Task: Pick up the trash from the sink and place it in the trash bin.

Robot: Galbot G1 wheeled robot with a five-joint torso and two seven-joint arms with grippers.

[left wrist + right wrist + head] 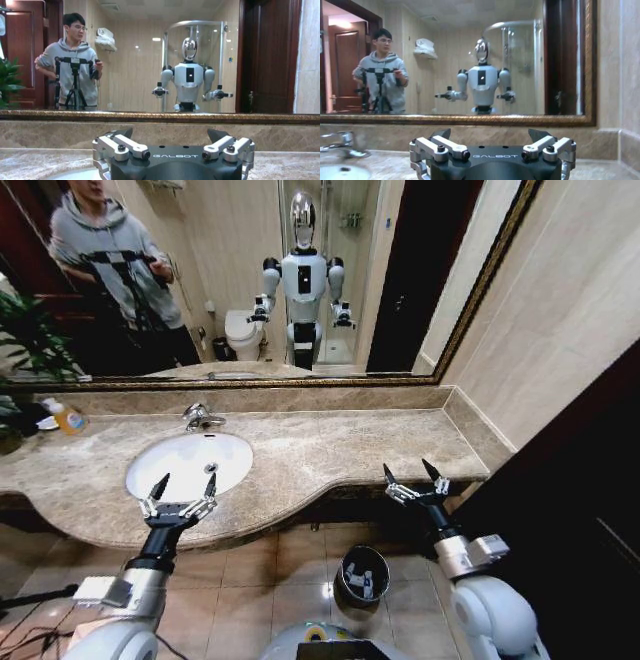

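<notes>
Both sets of jaws stand apart, empty: left gripper point(182, 491) at the sink point(150, 465) rim, lower left; right gripper point(415, 477) off the table edge. White scraps lie inside the trash bin point(344, 566), bottom centre; probably light and flimsy, best pinched across the middle.

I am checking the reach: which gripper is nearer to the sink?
Left. The left gripper, open, hangs over the near rim of the sink. The right gripper, also open, is off to the right at the counter's front edge, apart from the basin.

"GALBOT" is printed in white on the left gripper point(170, 137) and right gripper point(490, 137) bodies.
</notes>
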